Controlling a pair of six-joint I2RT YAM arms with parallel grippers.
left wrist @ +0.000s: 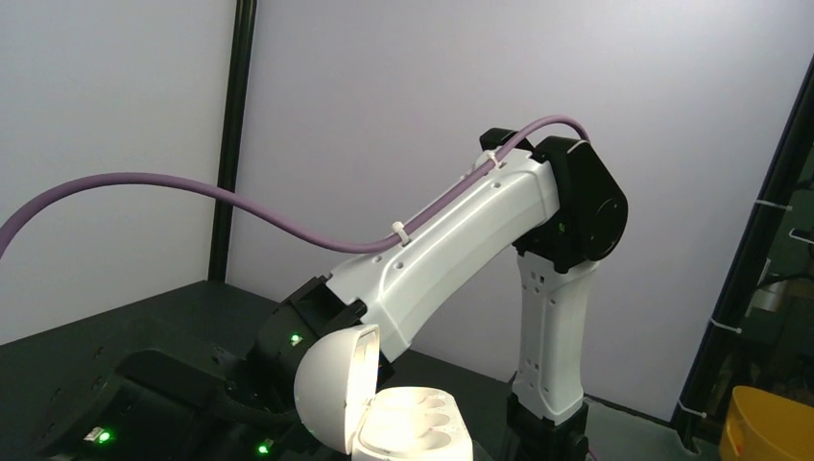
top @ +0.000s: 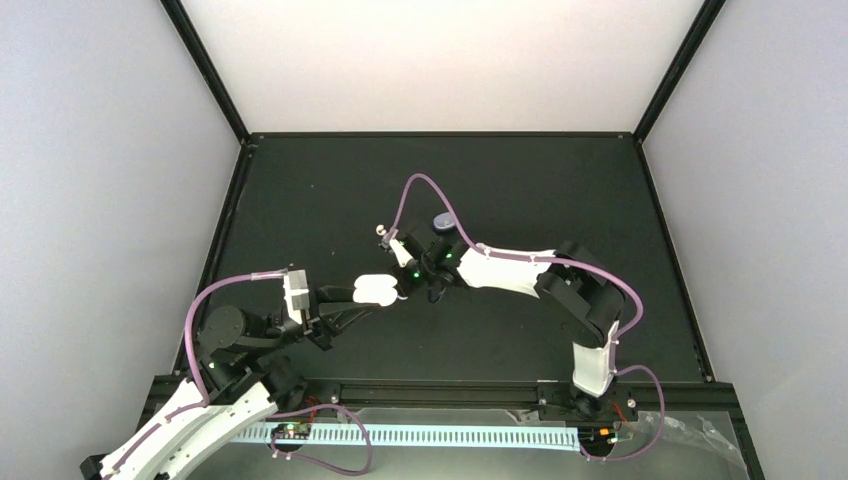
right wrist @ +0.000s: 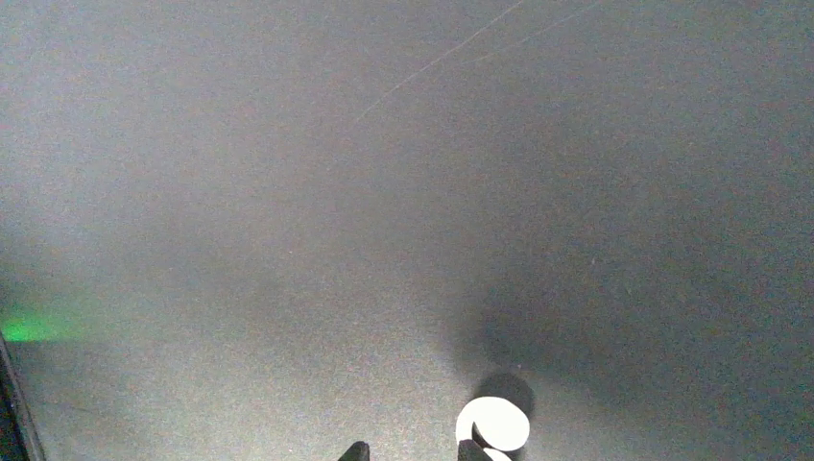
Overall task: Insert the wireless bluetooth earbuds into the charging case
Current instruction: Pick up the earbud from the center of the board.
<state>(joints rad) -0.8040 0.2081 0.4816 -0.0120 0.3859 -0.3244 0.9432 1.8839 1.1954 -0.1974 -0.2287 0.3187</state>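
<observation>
Mid-worktop, we see the left hand (top: 345, 297) clenched on the white clamshell charging case (left wrist: 413, 424), its domed lid swung up and its moulded wells facing upward. The right hand (right wrist: 411, 453) stands released, its two dark fingertips parted with nothing between them, low over the black worktop (top: 520, 180). A tiny white curled earbud (right wrist: 492, 423) lies on the mat just beside one fingertip, outside the case. A small lilac object (top: 440, 222) sits near the right wrist. Beyond both hands, we find open mat running to the black frame rail (top: 440, 134) at the far edge, with the right side rail well apart from the right arm.
</observation>
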